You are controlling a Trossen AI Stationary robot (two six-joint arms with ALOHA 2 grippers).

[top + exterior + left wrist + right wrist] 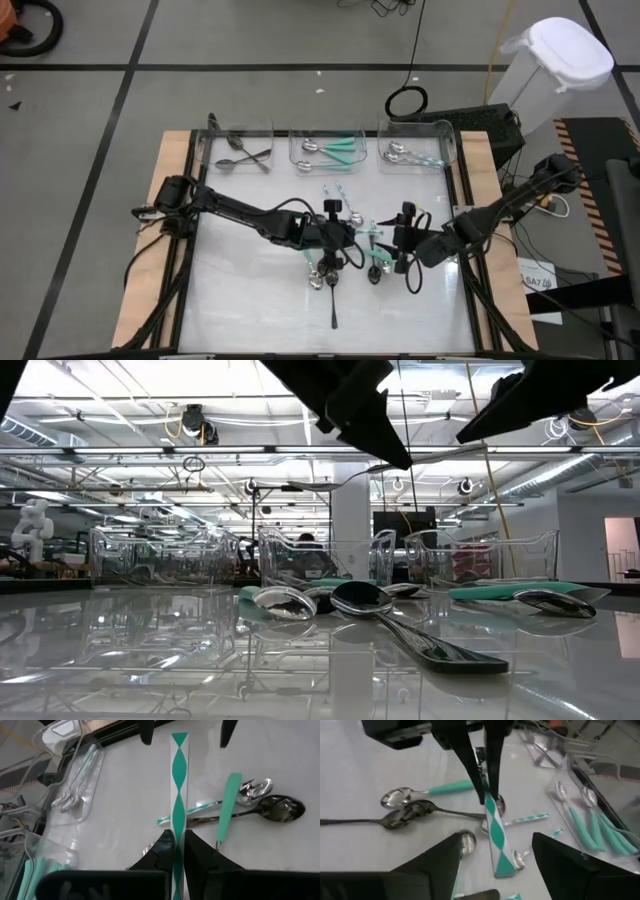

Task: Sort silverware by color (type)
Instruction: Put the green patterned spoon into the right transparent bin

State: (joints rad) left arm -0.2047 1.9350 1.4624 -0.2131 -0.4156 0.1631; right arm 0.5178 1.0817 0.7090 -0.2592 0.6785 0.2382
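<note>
My left gripper is over the middle of the table, shut on a utensil with a teal-and-white diamond-patterned handle. My right gripper faces it from the table's right, open, and the handle's free end is in front of its spread fingers. On the table below lie a teal-handled spoon, a dark spoon, a spoon with a striped handle and others. The held utensil's working end is hidden. My left gripper pinches the patterned handle between its two fingers, which come from above, slanting toward the table's right, and lie along it. The utensil is lifted clear of the table. It sticks out nearly level past the fingertips, free end toward my right gripper.
Three clear bins stand along the far edge: dark spoons in the left bin, teal-handled ones in the middle bin, pale-handled ones in the right bin. A long dark utensil lies toward the near edge. Bare white table shows left and near.
</note>
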